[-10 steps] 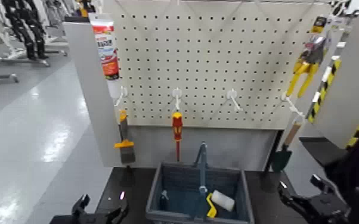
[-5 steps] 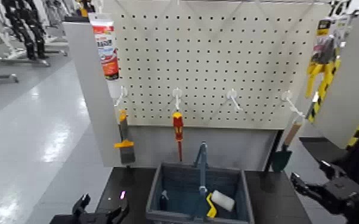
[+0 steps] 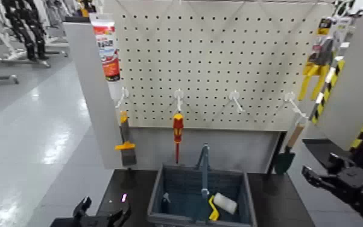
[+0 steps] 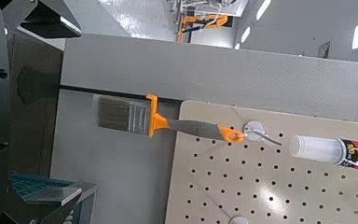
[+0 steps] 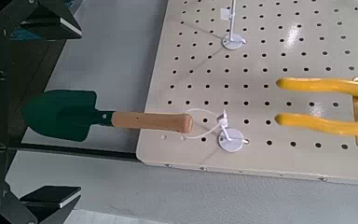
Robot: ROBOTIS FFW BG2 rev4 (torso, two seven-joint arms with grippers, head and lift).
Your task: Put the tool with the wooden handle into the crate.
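Your right gripper (image 3: 321, 173) is near the trowel (image 3: 285, 158), with its fingers open and empty; the trowel hangs by its loop from 1 hook (image 3: 289, 97) of the pegboard (image 3: 208, 66); your left gripper (image 3: 102, 215) waits left of the crate (image 3: 201, 194), fingers also open.

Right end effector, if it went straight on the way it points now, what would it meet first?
The right end effector would probably meet the hanging trowel's green blade first: it shows between the open jaws in the wrist view, though how far ahead is unclear.
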